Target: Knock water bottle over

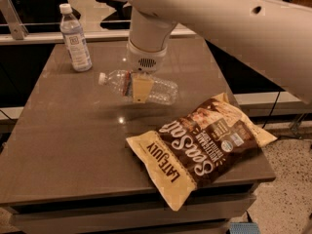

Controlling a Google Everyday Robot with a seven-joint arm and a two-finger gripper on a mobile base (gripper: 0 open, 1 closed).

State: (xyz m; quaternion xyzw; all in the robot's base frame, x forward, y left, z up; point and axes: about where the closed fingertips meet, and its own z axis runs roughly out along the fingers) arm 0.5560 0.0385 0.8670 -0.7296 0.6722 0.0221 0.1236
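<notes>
The water bottle point(162, 89), stout, clear and ribbed with a white cap, lies on its side near the middle of the brown table point(68, 135), cap pointing left. My gripper point(140, 92) comes down from above on the white arm and sits right at the bottle's middle, over its label band, with a tan pad in front of the bottle. The part of the bottle behind the pad is hidden.
A slimmer bottle point(75, 38) with a pale label stands upright at the table's back left. A brown and cream chip bag point(204, 145) lies at the front right, close to the table edge. A rail and dark gap run behind the table.
</notes>
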